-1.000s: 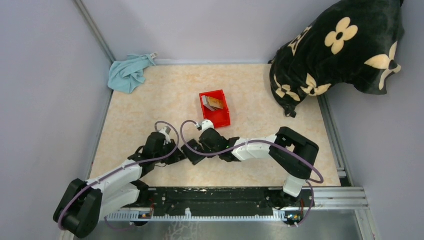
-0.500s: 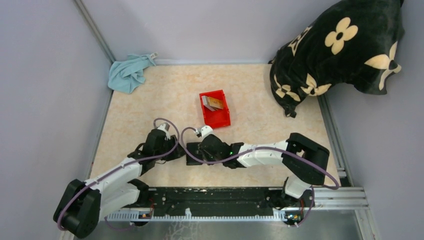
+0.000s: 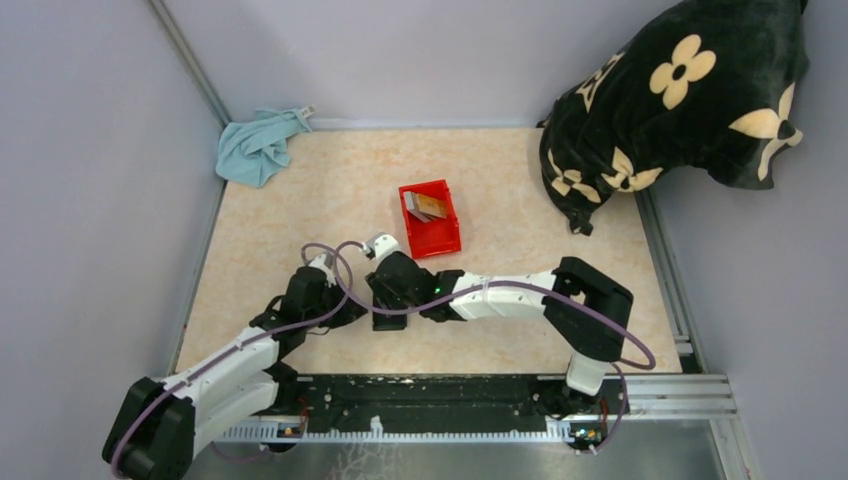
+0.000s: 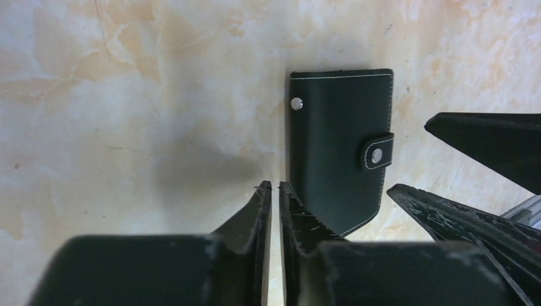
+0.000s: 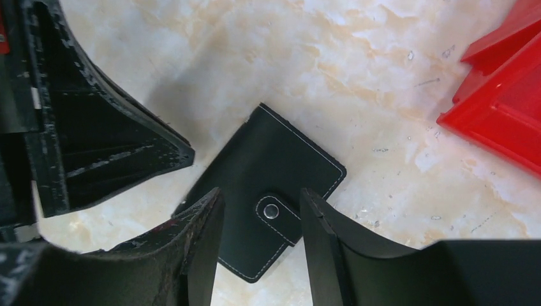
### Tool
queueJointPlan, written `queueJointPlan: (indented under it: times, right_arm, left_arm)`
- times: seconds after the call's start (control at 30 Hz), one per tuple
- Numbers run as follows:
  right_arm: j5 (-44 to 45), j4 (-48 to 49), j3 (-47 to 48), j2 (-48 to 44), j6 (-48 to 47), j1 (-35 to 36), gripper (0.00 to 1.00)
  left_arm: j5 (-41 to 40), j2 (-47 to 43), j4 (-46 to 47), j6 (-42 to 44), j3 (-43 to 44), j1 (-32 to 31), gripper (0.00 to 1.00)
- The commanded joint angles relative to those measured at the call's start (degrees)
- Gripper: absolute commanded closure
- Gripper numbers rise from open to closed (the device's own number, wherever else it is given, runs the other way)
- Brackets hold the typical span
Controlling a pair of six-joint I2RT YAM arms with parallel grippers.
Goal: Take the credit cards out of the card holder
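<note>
The card holder (image 4: 338,150) lies flat and folded shut on the surface (image 3: 280,215), black side up, with its snap tab fastened over one long edge. It sits in the near half of the surface, a little left of the middle, between the red bin (image 3: 446,238) and the near edge. In the top view the right arm hides part of it.

The right tool (image 5: 260,203) hangs over the card holder with its fingers spread apart, one on each side of the snap tab. Whether the fingertips touch the leather cannot be told. The left tool (image 4: 275,189) points at the card holder's near corner, with its fingers pressed almost together. Only a thin slit shows between them, and nothing is in it. The tip of one finger sits at the holder's edge. The two tools are close together, each in the other's wrist view.

The red bin stands near the middle of the surface, just beyond the tools. The credit cards (image 3: 425,206), tan and grey, lie in its far end.

A crumpled blue cloth (image 3: 258,146) lies in the far left corner. A black pillow (image 3: 680,100) with cream flowers fills the far right corner.
</note>
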Motion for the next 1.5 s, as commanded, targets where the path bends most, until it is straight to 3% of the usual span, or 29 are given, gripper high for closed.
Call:
queueJointPlan:
  times: [0.0,0.07,0.3,0.43,0.63,0.73,1.47]
  right_arm:
    - [1.44,-1.23,3.21,2.62,-2.19,0.96,0.52]
    - [2.11,-1.62,2.78,2.97,-2.24,1.49,0.52]
    - [2.24,-1.78,-0.38,2.34,-1.46,2.38,0.52]
    - [2.29,-2.17,-1.24,3.02,-1.43,2.62,0.52]
    - [4.10,-2.43,-1.45,5.12,-1.17,2.72,0.53]
    - [4.63,-2.25,-1.19,4.89,-1.36,2.83,0.54]
    - [6.46,0.02,0.11,5.38,-4.46,3.83,0.52]
  left_arm:
    - [2.53,1.98,3.97,0.04,-1.10,-0.14,0.94]
    - [2.74,2.72,4.38,0.08,-0.98,-0.14,1.00]
    - [2.25,3.32,4.54,0.67,-0.35,-0.14,1.00]
    - [2.22,3.73,4.58,0.45,-0.14,-0.18,0.95]
    - [1.67,3.33,4.10,0.24,0.07,-0.17,0.78]
    - [1.41,3.22,3.50,0.30,0.30,-0.15,0.74]
    - [1.55,2.53,2.96,0.13,-0.16,-0.14,0.70]
